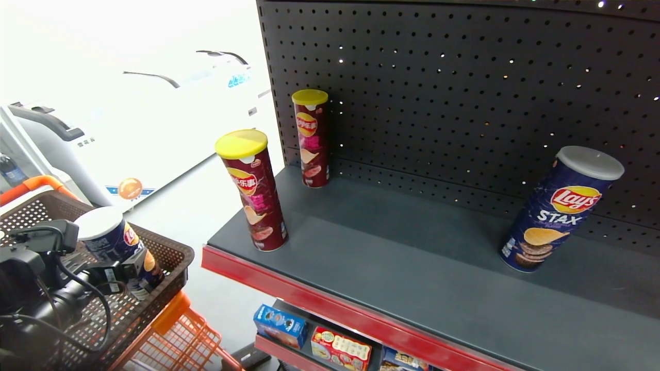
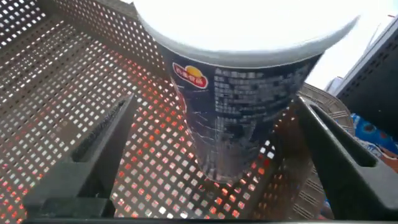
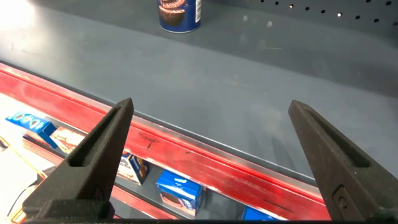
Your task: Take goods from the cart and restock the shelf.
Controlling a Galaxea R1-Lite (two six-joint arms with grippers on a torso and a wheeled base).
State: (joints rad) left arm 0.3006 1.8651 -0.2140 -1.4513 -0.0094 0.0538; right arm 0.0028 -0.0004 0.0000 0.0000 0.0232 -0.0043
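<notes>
A blue chip can [image 1: 116, 242] with a white lid stands in the brown cart basket [image 1: 170, 257] at the lower left. My left gripper [image 1: 126, 268] is open around it; in the left wrist view the blue can [image 2: 236, 118] sits between the two fingers, nearer one of them. On the grey shelf [image 1: 402, 263] stand two red cans with yellow lids, one near the front edge [image 1: 252, 188] and one at the back [image 1: 311, 136], plus a blue can [image 1: 559, 208] at the right. My right gripper [image 3: 210, 109] is open and holds nothing, over the shelf's red front lip [image 3: 205, 155], with the shelf's blue can [image 3: 179, 14] beyond.
A black pegboard [image 1: 464, 82] backs the shelf. The lower shelf holds boxed goods [image 1: 340, 348]. An orange cart frame [image 1: 178, 335] sits under the basket. White chest freezers [image 1: 154, 118] stand behind on the left. The shelf's middle, between the red cans and the blue one, is bare.
</notes>
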